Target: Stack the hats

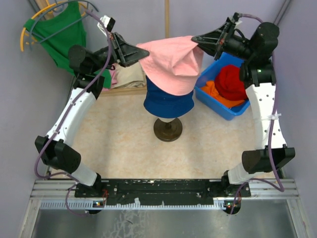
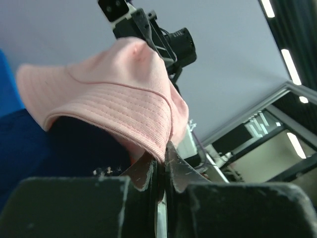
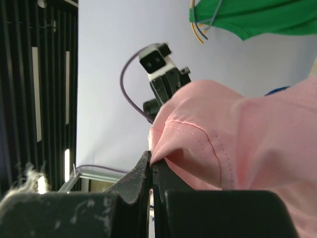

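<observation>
pink bucket hat (image 1: 173, 62) at upper centre of the overhead view, slung between two pinches and draped over the navy blue bucket hat (image 1: 168, 104), the latter seated on a stand (image 1: 167, 130) with a round base mid-frame. left gripper (image 1: 134, 53) clamped on the brim edge at the hat's left side; in the left wrist view, fingertips (image 2: 146, 173) pressed together with stitched brim caught between. right gripper (image 1: 200, 39) likewise closed tight on the opposite edge, further up and to the right, with a fold of pink cloth nipped between the fingers in the right wrist view.

soft, light fabric by the look: sagging between the two holds, crown crumpled, no shape of its own. stitched brim probably a little firmer, so the better place to take hold; crown cloth likely to bunch and slip free. two opposed brim pinches judged right for keeping the opening spread wide enough to go down over the navy crown. little weight, nothing fragile. main risks: brim folding under, catching on the navy hat's top, or a sideways tug tipping the stand.

red hat (image 1: 233, 79) and orange hat (image 1: 214, 91) heaped in the blue bin (image 1: 225, 113) at right, both limp too, not yet stacked.
</observation>
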Action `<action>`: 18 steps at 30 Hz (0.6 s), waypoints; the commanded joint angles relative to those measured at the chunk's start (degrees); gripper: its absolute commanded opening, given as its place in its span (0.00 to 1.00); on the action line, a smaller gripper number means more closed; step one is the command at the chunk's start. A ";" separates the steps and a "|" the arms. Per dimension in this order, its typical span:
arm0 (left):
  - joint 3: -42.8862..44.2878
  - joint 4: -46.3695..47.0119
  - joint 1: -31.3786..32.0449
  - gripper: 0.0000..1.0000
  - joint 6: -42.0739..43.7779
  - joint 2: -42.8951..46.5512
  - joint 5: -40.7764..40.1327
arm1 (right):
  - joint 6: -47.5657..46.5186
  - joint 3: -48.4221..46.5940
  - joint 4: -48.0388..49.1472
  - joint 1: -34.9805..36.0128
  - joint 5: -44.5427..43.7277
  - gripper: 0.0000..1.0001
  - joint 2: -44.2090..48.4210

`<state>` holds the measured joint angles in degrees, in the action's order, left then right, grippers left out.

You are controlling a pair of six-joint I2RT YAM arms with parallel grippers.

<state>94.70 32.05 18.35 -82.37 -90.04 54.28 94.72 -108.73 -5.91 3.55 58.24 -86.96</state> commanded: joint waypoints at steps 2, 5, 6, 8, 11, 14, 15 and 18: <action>-2.42 0.93 -6.19 0.04 5.22 1.38 4.28 | -8.90 -0.95 -6.40 4.06 -3.16 0.00 2.21; -6.64 2.59 -6.49 0.04 5.42 3.00 5.10 | -11.44 -1.30 -8.53 5.92 -4.22 0.00 1.50; -8.86 2.92 -6.53 0.04 5.37 3.73 5.13 | -12.00 -1.57 -9.15 6.10 -4.40 0.00 1.33; -11.82 2.99 -6.56 0.04 5.84 5.22 5.03 | -13.71 -2.41 -10.78 6.11 -4.76 0.00 0.91; -15.94 2.43 -6.88 0.04 6.69 7.27 5.25 | -16.87 -3.94 -13.56 6.11 -5.13 0.07 0.24; -19.34 3.82 -6.90 0.04 5.82 8.76 5.59 | -21.43 -6.16 -16.71 5.55 -6.36 0.35 0.18; -20.10 4.84 -6.92 0.04 5.22 9.06 5.76 | -23.96 -7.39 -18.43 4.79 -6.87 0.41 0.21; -21.44 5.51 -6.88 0.04 4.83 9.46 6.21 | -31.14 -7.72 -21.61 0.16 -8.40 0.55 2.37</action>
<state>74.63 33.87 11.77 -77.71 -82.85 59.07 74.26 -112.77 -24.43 8.23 51.86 -87.83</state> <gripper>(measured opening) 0.091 0.500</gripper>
